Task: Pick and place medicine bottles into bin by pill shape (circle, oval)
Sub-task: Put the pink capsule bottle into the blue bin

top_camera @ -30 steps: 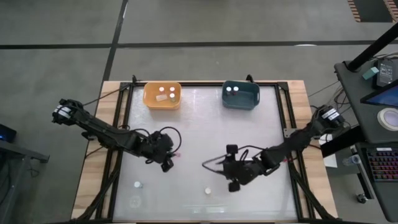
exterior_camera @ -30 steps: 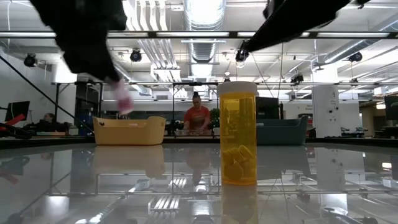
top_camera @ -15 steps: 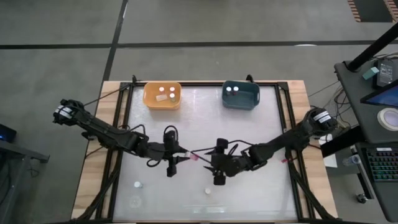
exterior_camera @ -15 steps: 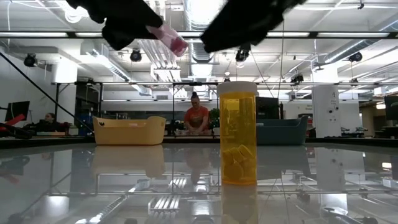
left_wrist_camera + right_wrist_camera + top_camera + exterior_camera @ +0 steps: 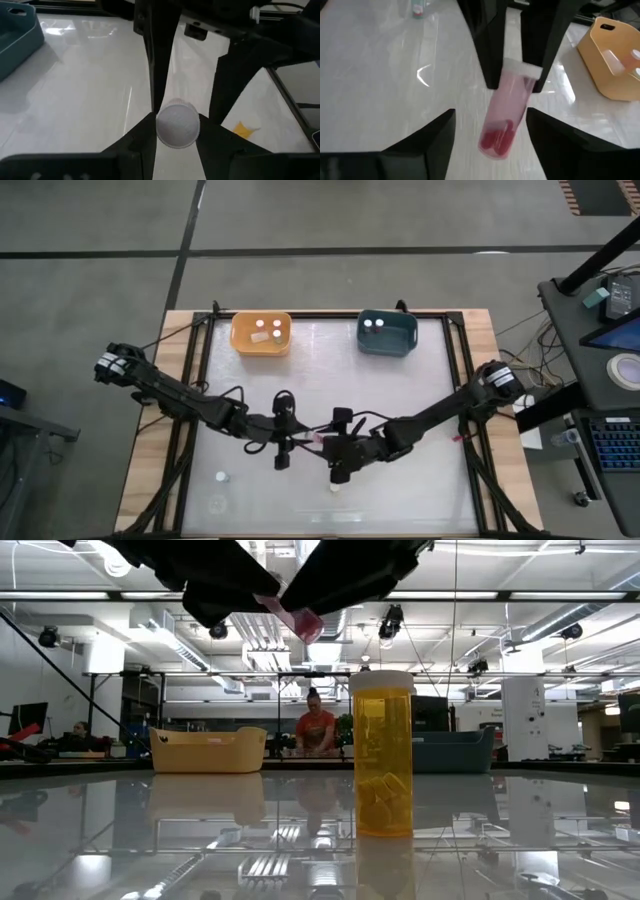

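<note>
A small pink bottle (image 5: 314, 439) with a white cap and red pills hangs over the table's middle. My left gripper (image 5: 296, 442) is shut on it. My right gripper (image 5: 330, 448) faces it from the table's right, open. Its fingers (image 5: 440, 135) stand on either side of the bottle's bottom end (image 5: 495, 141) without touching it. An amber bottle (image 5: 382, 754) stands upright on the glass near the front edge; its white cap (image 5: 334, 487) shows from above. Another small bottle (image 5: 222, 477) stands at the front left. My left gripper pinches the pink bottle at its white cap end (image 5: 165, 134) between its two fingers (image 5: 491, 50). They come from the table's left, slanting a little downward. The bottle sticks out beyond the fingertips, along them, toward the table's right. It is lifted clear, bottom end slightly lower.
An orange bin (image 5: 240, 340) at the back left holds three bottles. A teal bin (image 5: 400, 345) at the back right holds two. The glass table top has a dark frame (image 5: 205, 380). People sit in the room beyond the table (image 5: 316, 730).
My left gripper has carried the pink bottle toward the table's right and rolled its wrist, so the bottle now points at my right gripper. My right gripper has gone toward the table's left, up to the bottle, and its fingers now flank the bottle's bottom end.
</note>
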Motion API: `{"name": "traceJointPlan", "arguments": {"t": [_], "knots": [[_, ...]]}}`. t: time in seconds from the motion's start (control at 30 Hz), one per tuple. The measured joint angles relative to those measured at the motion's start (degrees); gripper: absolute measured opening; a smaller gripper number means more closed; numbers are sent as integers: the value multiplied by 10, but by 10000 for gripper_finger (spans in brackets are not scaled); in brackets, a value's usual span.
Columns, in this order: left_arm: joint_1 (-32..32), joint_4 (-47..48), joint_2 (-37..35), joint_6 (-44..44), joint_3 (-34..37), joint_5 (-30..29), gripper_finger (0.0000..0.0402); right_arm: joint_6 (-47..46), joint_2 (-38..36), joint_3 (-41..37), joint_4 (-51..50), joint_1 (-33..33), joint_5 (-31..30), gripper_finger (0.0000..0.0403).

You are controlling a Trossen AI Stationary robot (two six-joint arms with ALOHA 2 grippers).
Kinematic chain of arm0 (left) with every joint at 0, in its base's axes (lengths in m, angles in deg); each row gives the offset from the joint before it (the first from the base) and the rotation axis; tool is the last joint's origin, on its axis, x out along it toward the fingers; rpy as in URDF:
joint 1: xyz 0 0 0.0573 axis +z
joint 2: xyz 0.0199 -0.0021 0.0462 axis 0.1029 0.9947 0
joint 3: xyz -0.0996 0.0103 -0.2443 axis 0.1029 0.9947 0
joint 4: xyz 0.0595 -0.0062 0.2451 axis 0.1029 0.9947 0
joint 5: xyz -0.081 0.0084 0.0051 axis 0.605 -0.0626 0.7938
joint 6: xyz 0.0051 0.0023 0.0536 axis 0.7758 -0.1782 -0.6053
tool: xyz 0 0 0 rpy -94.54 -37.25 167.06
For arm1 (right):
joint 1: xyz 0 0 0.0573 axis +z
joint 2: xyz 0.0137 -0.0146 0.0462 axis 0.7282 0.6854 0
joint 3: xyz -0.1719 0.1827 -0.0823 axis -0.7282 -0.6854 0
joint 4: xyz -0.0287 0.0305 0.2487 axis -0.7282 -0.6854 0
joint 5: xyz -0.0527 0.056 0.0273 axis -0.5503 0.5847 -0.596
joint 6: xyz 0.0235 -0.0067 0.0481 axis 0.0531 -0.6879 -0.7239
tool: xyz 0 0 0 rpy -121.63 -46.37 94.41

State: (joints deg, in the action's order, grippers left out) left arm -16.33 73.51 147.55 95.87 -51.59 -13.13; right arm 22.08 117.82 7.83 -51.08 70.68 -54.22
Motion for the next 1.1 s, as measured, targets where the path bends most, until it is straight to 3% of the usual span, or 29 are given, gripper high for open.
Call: {"name": "traceJointPlan", "arguments": {"t": [0.53, 0.67, 0.9, 1.1], "knots": [[-3, -10, -2, 1, 0, 11, 102, -23, -3, -1, 3, -7, 1, 88], [-3, -11, -3, 8, 0, 13, 120, -19, -3, -1, 3, -7, 1, 80], [-3, 1, -23, -36, 1, 15, 189, -22, -3, -1, -9, -7, 2, 89], [-3, 25, -93, -126, 14, 10, 214, -52, -17, -1, -105, -16, 1, 86]]}}
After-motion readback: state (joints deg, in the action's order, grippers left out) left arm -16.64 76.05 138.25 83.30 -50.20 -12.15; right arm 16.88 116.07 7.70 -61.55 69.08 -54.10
